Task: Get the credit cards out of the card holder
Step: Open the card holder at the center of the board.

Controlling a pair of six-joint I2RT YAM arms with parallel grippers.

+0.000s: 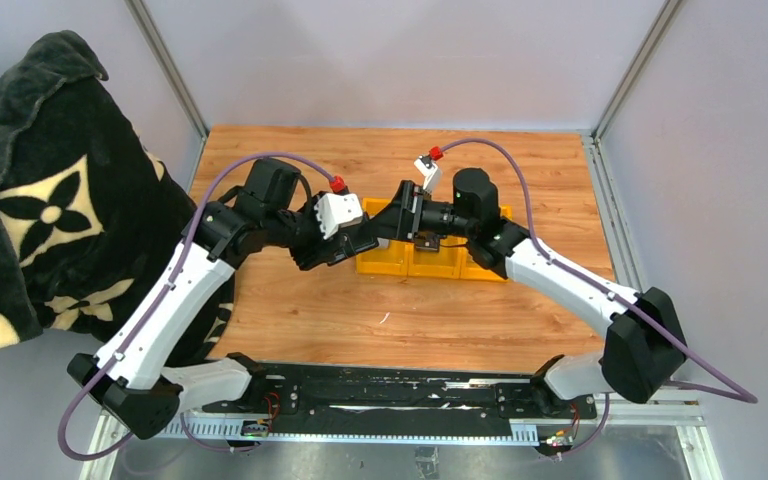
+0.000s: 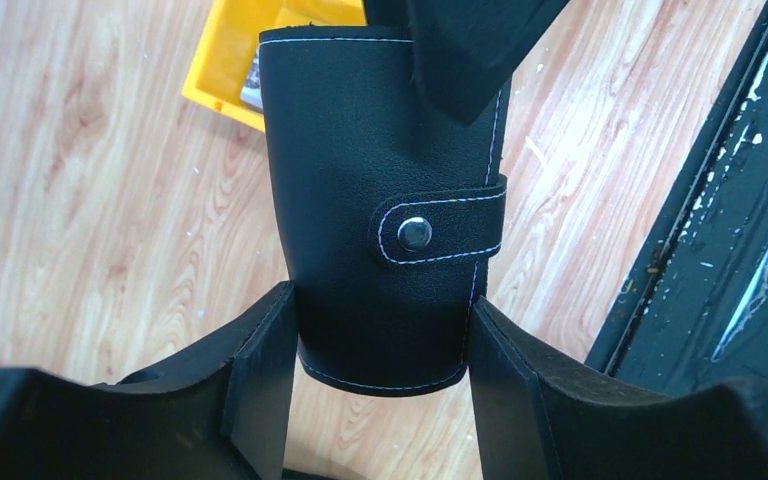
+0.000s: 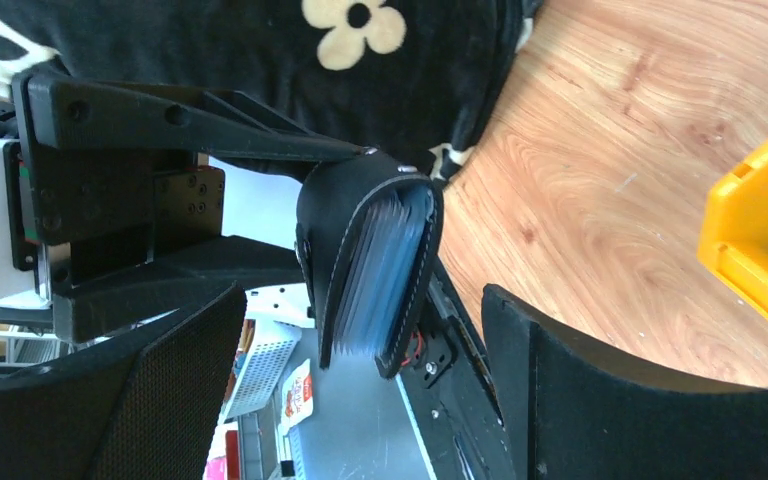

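The card holder point(image 2: 360, 150) is a black leather-like wallet with white stitching, and its snap strap point(image 2: 415, 233) is fastened round one edge. My left gripper point(image 2: 380, 305) is shut on its lower end, one finger pressed on each side, holding it above the table. The right wrist view shows the card holder point(image 3: 325, 240) edge-on, with the credit cards point(image 3: 385, 270) as a stack of thin bluish-grey edges between its covers. My right gripper point(image 3: 360, 300) is wide open, a finger on either side of that end without touching. From above, the left gripper point(image 1: 355, 245) and right gripper point(image 1: 385, 225) meet mid-table.
A row of yellow bins point(image 1: 430, 258) stands on the wooden table just behind the grippers. A black blanket with cream flowers point(image 1: 40, 190) hangs at the left. A black rail point(image 1: 390, 385) runs along the near edge between the arm bases.
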